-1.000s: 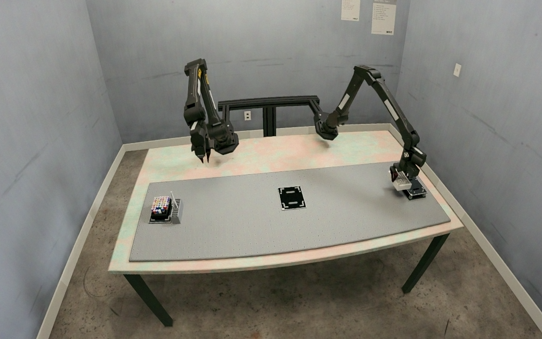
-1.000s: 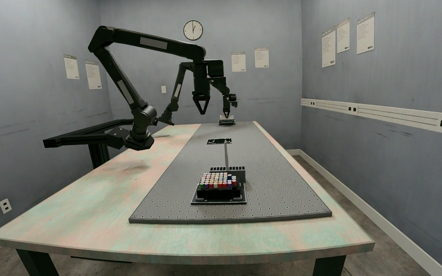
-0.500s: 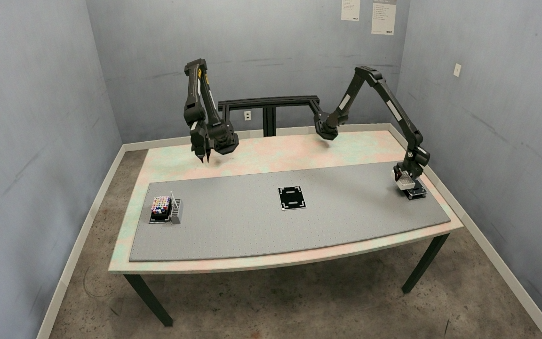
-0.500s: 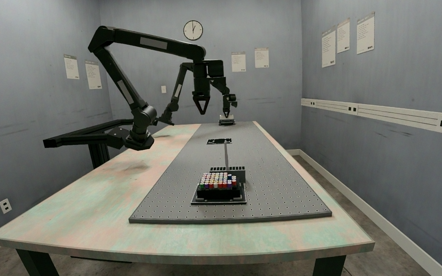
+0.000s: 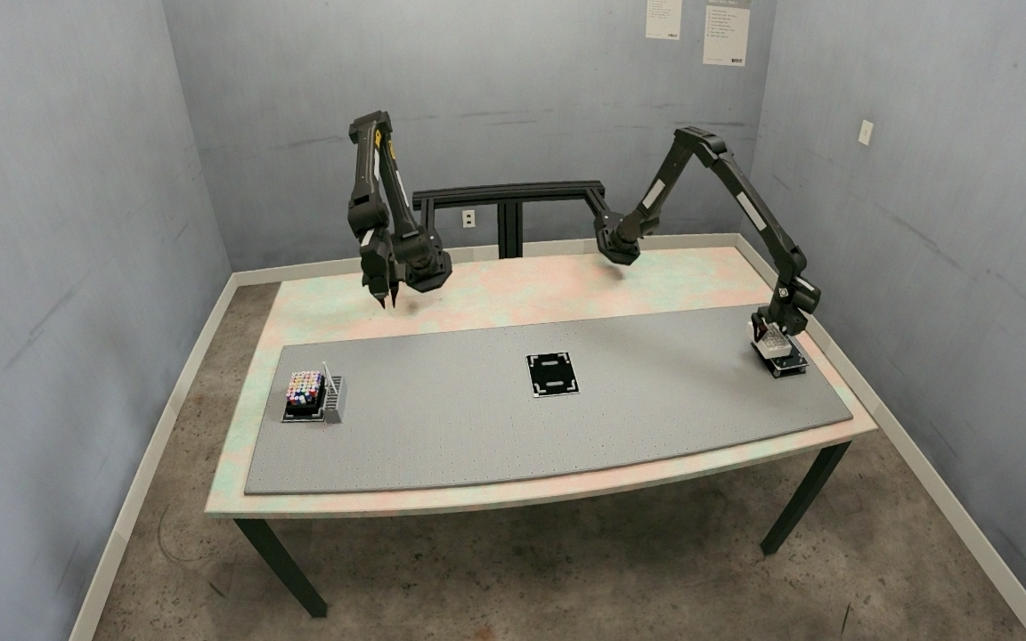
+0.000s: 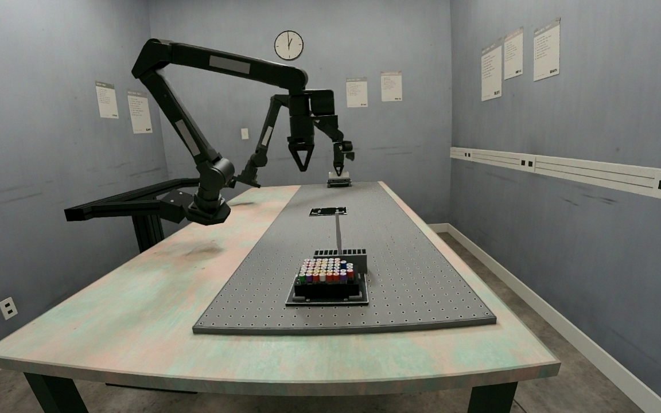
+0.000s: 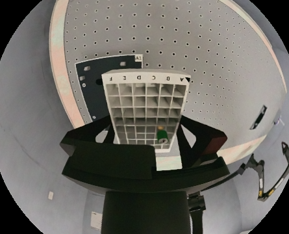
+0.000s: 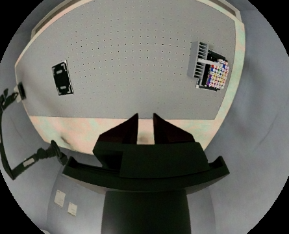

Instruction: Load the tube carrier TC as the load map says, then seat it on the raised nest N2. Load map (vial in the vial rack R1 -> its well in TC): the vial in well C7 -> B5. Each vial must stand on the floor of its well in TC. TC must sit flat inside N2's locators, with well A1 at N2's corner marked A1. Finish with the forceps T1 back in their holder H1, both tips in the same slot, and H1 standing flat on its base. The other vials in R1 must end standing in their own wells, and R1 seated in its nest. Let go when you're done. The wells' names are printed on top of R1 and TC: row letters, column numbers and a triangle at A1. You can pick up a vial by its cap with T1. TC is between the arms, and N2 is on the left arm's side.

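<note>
Holds the pale, grid-walled tube carrier TC point(image 5: 774, 343) point(image 7: 145, 78) point(image 8: 19, 95) above dark, flat nest N2 point(image 5: 792, 367) point(image 6: 339, 183) point(image 7: 91, 94) point(image 8: 22, 91), between widely spaced jaws of the left gripper point(image 5: 771, 325) point(image 6: 339, 172) point(image 7: 145, 116) point(image 8: 17, 93). Contains a green-capped vial point(image 7: 162, 136). Narrow and unloaded at the right gripper point(image 5: 386, 304) point(image 6: 302, 170) point(image 7: 282, 142) point(image 8: 145, 116). Farther out, stands slim forceps T1 point(image 5: 328, 376) point(image 6: 338, 232) point(image 8: 209, 61) in slotted, grey holder H1 point(image 5: 334, 406) point(image 6: 362, 263) point(image 8: 193, 62), beside black rack R1 point(image 5: 304, 409) point(image 6: 326, 289).

Even, soft light; wrist views bulge fisheye-round.

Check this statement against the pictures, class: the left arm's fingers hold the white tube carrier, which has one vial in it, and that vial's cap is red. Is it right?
Not quite: the cap is green, as the left wrist view shows. The left arm's fingers do hold the white tube carrier, with one vial in it.
</note>
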You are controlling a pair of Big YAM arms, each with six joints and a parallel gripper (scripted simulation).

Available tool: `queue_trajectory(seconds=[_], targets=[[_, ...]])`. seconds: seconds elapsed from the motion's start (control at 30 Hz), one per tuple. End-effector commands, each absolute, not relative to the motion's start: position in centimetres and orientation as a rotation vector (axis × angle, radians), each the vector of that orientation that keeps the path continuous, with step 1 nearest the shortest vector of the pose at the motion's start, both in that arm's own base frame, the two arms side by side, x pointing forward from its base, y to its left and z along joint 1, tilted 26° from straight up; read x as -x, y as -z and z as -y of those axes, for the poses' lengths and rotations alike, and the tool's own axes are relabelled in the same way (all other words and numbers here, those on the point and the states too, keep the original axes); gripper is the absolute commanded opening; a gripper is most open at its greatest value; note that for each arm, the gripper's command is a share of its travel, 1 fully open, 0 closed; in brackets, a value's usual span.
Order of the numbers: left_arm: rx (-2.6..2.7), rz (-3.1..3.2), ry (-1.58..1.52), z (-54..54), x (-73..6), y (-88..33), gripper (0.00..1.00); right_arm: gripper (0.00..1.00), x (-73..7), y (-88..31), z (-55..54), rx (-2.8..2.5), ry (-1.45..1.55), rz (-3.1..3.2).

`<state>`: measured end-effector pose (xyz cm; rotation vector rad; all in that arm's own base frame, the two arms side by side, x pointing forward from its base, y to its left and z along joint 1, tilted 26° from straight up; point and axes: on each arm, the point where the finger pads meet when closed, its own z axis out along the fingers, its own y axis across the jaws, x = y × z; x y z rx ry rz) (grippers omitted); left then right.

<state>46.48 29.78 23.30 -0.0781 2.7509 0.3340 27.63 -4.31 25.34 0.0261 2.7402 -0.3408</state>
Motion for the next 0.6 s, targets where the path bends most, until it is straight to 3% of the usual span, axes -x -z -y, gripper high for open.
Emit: queue_trajectory(seconds=[0.0, 0.57], targets=[[0.052, -2.698, -0.373, -31.0, -47.5, -26.7, 0.00, 0.24, -28.1, -26.9, 4.4, -0.053, 0.340, -2.705], [0.051, -2.697, -0.377, -33.4, -47.3, -27.4, 0.00, 0.24, -28.1, -26.9, 4.4, -0.053, 0.340, -2.705]])
